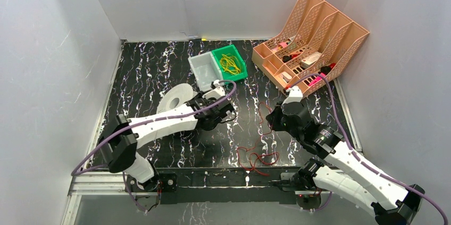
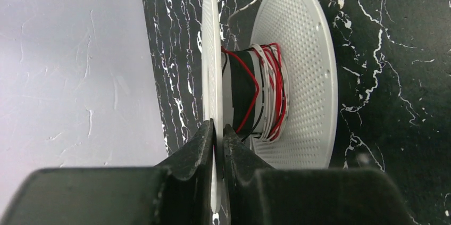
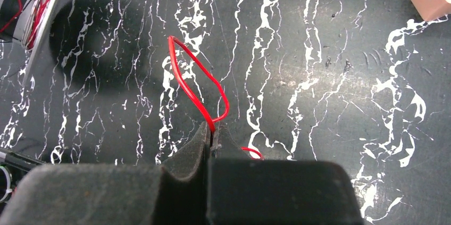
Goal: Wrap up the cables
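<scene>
There's the left end effector [image 2: 218,134] clamped on the flange of the white perforated plastic spool [image 2: 298,65], right end effector [image 3: 211,132] pinching the thin red wire [image 3: 178,84], none of it wound on the hub, part looping over the black marbled desk [image 3: 330,76], and it looks light, floppy and springy.

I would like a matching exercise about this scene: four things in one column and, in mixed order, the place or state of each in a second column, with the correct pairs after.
Column one:
1. left tool
2. right tool
3. green bin
4. orange rack

Column two:
A. contains the yellow wire tangle
B. shut on the red wire
C. at the far right corner of the table
D. shut on a flange of the white spool

Pairs: 1-D; 2-B; 3-A; 4-C
</scene>
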